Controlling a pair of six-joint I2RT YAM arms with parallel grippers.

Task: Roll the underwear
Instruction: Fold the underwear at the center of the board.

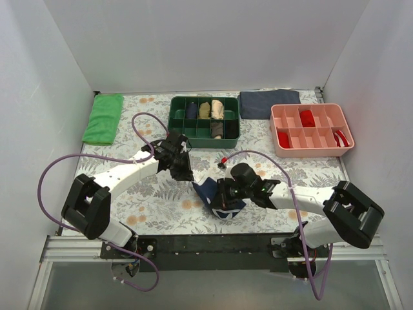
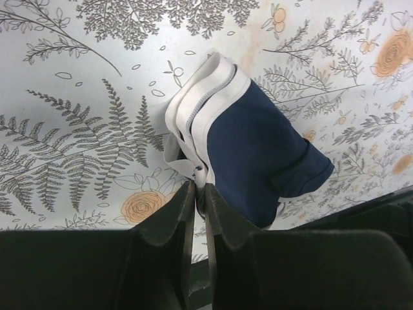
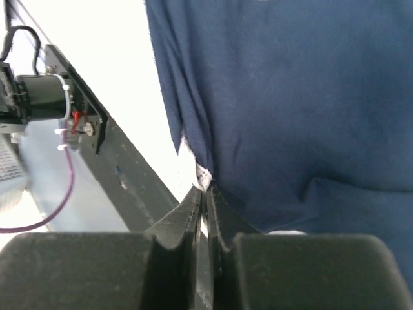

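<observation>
Loosely bunched, navy underwear (image 2: 258, 148) shows stacked white-piped edges at one end.

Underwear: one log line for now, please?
underwear: bunched | left gripper: shut on white band | right gripper: shut on navy fold

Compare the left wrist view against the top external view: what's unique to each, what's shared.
Left wrist only: the white waistband in layered folds with stitching, pinched by the left gripper. Top external only: green tray of rolled garments, pink tray, green towel, folded dark cloth, the right gripper at the garment. Shared: the navy underwear over the fern-print table cover.
</observation>
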